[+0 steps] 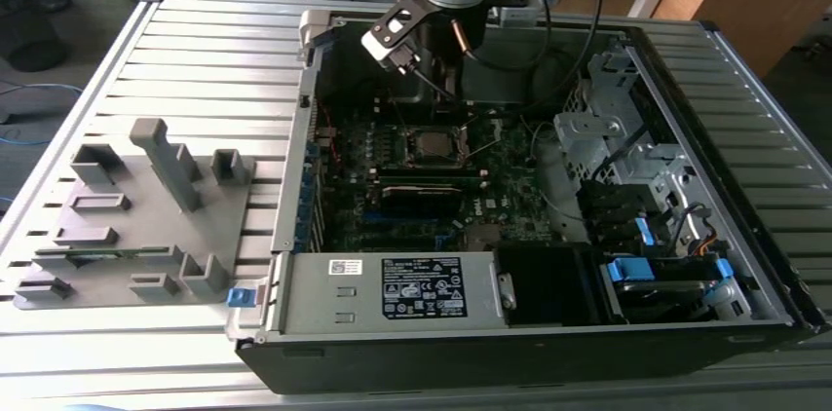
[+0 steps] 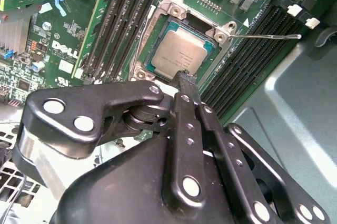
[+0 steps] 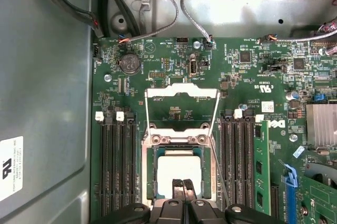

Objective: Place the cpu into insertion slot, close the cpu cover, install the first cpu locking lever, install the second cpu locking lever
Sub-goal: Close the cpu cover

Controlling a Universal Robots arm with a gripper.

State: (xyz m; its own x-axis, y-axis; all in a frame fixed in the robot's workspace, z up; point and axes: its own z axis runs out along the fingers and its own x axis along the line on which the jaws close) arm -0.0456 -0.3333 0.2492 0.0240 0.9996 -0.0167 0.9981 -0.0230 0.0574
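Cpu (image 3: 171, 166) lies flat in slot (image 3: 149, 176). Tool (image 3: 182, 184) narrow, fingers together, holding nothing, tips over cpu's edge. Cover (image 3: 181, 92) hinged back, leaving slot open. Lever (image 2: 268, 37) swung out, unlatched.

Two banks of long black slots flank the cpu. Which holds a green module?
The bank nearer the silver heatsink, with the module in its outer slot; the bank by the grey case wall is empty.

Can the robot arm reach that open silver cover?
Probably yes: the cpu cover is swung open beside the cpu, where the gripper hovers with jaws shut, and nothing sits between them.
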